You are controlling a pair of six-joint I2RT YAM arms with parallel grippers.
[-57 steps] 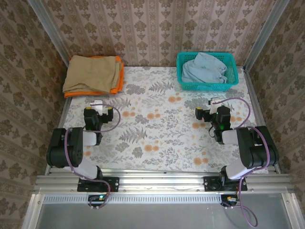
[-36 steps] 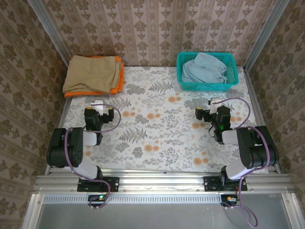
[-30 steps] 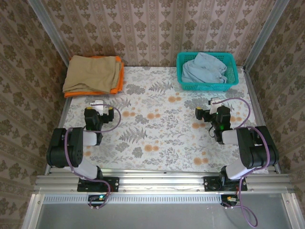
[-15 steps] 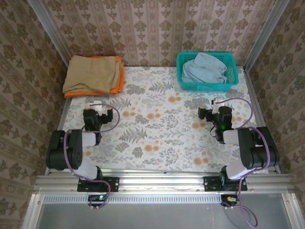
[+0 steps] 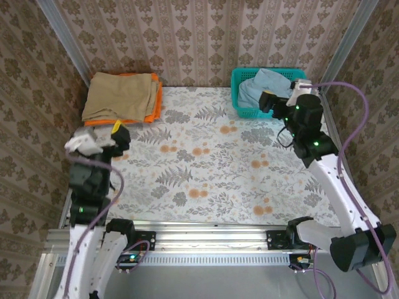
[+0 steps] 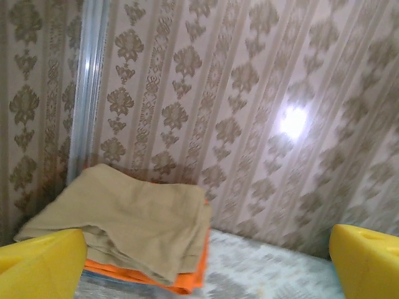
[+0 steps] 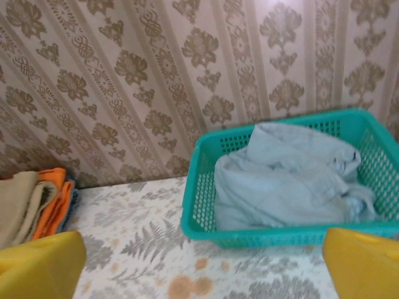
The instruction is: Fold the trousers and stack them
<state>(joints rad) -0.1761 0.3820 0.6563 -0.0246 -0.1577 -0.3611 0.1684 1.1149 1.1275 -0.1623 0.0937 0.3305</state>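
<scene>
Both arms have risen off the table, the right gripper (image 5: 269,103) reaching the basket (image 5: 236,93) where the trousers (image 5: 265,87) lie crumpled, the left gripper (image 5: 118,136) facing the folded stack (image 5: 121,96), jaws of each spread wide and empty, suggesting pickup comes next.

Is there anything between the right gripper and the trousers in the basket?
Only the near wall of the basket, low in front of the trousers. They lie uncovered on top, so the open right gripper seems free to reach them from above.
</scene>
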